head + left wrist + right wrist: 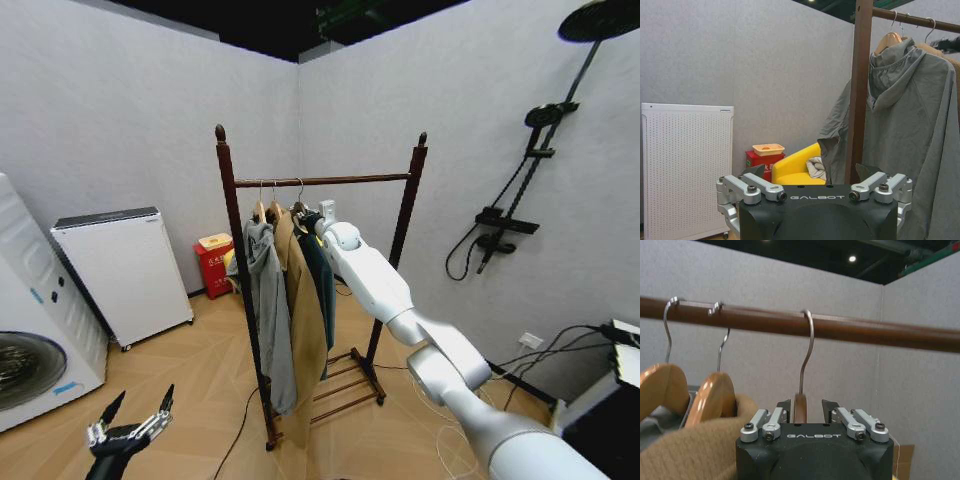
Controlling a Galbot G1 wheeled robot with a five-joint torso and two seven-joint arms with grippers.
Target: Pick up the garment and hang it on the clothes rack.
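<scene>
The dark teal garment (323,275) hangs on the clothes rack (350,180), rightmost of three, beside a long tan coat (303,310) and a grey hooded sweatshirt (268,320). Its metal hook (809,340) sits over the brown top bar (875,334). My right gripper (322,213) reaches up to the hanger just under the bar. In the right wrist view the right gripper (806,409) is open, its fingers either side of the wooden hanger neck (800,409) with a gap showing. My left gripper (133,418) hangs low at the left, open and empty; the left wrist view shows it (811,174) facing the rack post (860,90).
A white perforated appliance (122,270) and a washing machine (30,350) stand along the left wall. A red box (213,262) and a yellow seat (795,167) sit behind the rack. A shower fixture (520,190) is on the right wall, with cables (545,350) and a dark box (605,410) below.
</scene>
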